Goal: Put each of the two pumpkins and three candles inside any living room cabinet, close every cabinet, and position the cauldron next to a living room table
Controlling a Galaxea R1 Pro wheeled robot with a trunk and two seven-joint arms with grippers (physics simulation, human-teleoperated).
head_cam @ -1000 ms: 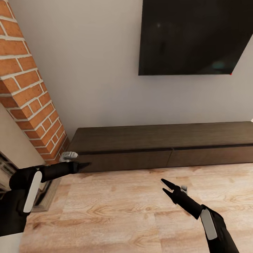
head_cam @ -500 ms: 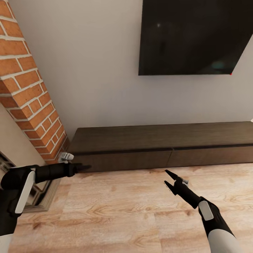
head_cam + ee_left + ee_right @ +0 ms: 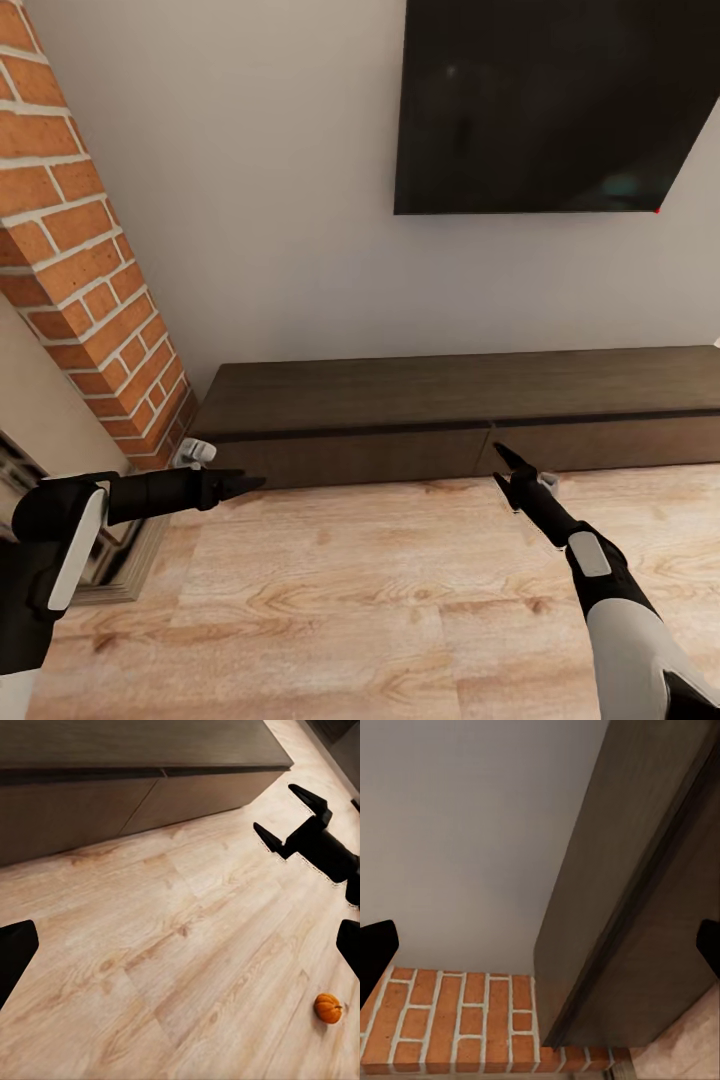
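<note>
The cabinet, long, low and dark brown, stands against the wall with both flat fronts shut. My left gripper hovers open over the floor before the cabinet's left end. My right gripper is open and close to the seam between the two fronts. In the left wrist view, one small orange pumpkin lies on the wood floor, nearer to me than my right gripper. The right wrist view looks along the cabinet toward the brick column. Candles and cauldron are out of view.
A red brick column rises at the left beside the cabinet's end. A black television hangs on the grey wall above the cabinet. Pale wood floor stretches in front of me.
My right arm has reached forward, bringing its gripper from mid-floor up to the cabinet front. The left gripper has shifted slightly right and down. The cabinet stays shut.
</note>
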